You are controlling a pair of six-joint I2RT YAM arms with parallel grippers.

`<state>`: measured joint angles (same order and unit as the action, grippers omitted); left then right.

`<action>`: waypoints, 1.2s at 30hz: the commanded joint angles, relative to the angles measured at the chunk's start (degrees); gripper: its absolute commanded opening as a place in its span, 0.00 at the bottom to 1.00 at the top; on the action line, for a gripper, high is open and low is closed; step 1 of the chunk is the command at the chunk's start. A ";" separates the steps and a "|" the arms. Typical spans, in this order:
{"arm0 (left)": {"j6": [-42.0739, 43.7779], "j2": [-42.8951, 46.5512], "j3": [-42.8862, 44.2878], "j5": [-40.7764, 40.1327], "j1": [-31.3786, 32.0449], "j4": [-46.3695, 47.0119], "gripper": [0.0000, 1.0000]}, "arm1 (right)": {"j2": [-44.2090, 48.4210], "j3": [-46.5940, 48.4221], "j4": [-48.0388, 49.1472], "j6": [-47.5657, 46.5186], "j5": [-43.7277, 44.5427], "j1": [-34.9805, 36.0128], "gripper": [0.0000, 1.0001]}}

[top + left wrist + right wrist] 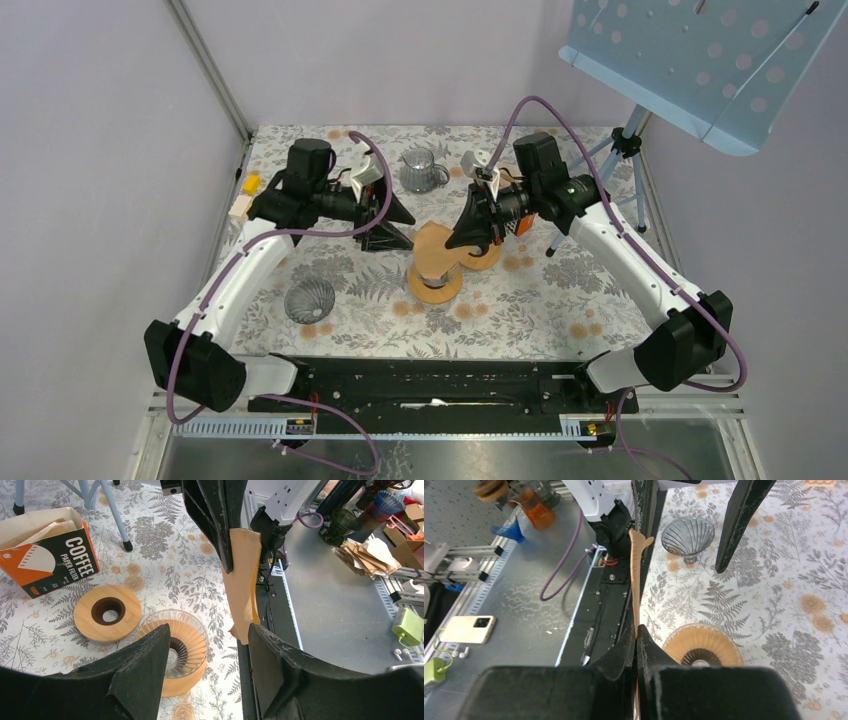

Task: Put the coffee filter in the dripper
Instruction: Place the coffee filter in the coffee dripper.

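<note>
1. Flowery cloth is spread over the worktop (570,300), with grey walls behind.
2. The dripper (436,285) is stood near the middle, wide mouth up, so paper can be dropped in.
3. The coffee filter (432,250) is held in the air just above the dripper; it is not in yet.
4. It is pinched flat by the right hand (458,240), which is squeezed tight on it.
5. The left hand (405,230) is spread wide just left of the dripper and nothing is gripped by it; it is likely placed there to help pull the paper open.
6. Both arms are bent and reached in over the dripper, hands pointed at each other.
</note>
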<state>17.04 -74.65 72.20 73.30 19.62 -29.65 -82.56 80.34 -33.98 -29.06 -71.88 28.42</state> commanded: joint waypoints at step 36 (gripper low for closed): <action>-3.31 3.76 2.19 2.71 1.19 -2.06 0.55 | 0.69 -9.04 23.62 18.61 -12.87 -0.04 0.00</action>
<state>16.51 -70.59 70.87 72.60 21.78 -35.40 -83.15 71.92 -12.08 -10.63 -83.64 28.42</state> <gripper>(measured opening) 0.573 0.018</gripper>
